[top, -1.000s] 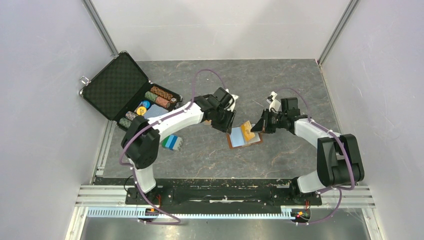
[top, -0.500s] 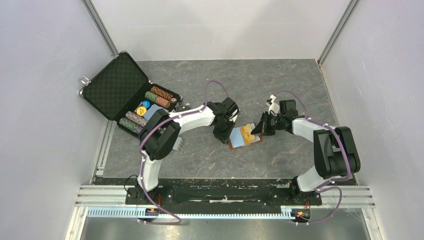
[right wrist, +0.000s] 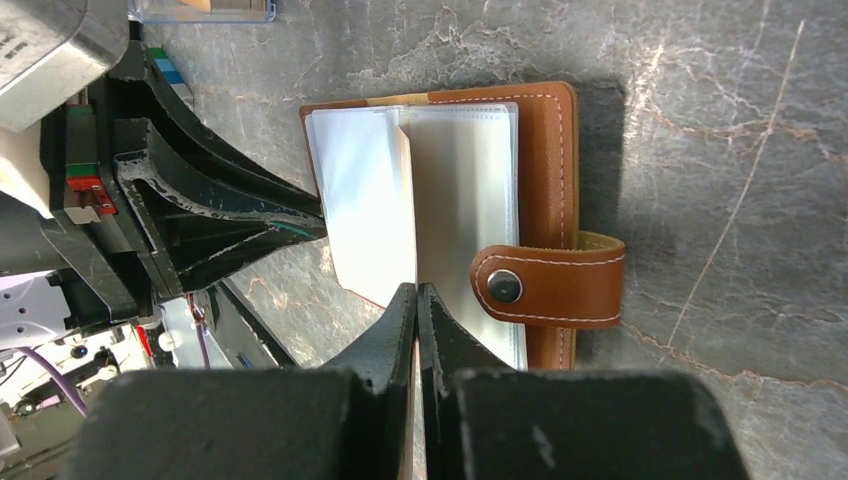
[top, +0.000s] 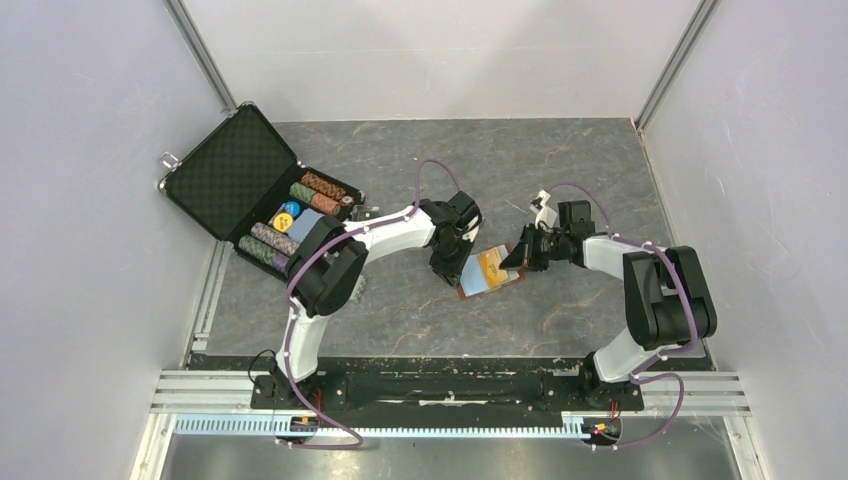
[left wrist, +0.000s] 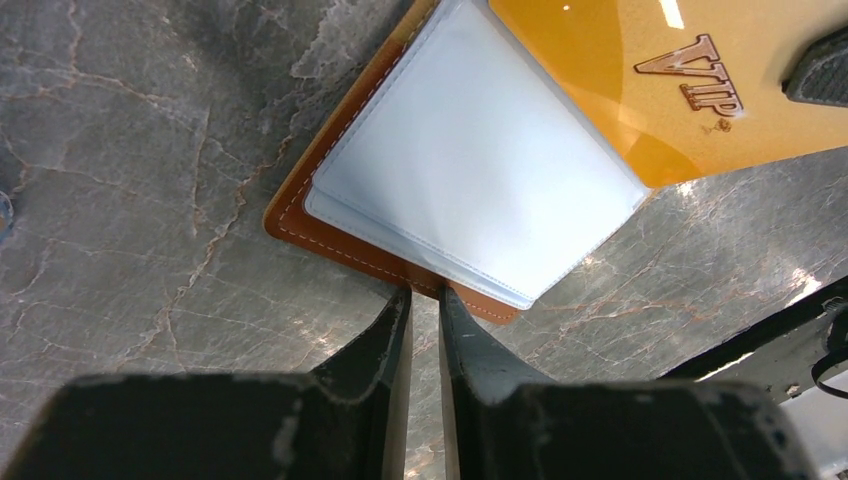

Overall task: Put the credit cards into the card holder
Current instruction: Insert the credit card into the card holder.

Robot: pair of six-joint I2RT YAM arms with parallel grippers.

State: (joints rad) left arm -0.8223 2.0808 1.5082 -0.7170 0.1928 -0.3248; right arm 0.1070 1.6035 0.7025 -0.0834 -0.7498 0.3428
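Clamps orange VIP card in right fingers, braces card holder at 9 o'clock with near-closed left fingers; risks jamming card against sleeve, skidding holder across surface.

White links and chunky black joints on the left arm, same on the right arm. Purple cable looping off each one. On the left gripper and right gripper: black tapered fingers, edges scuffed pale. Black base plate underneath, with small red connectors.
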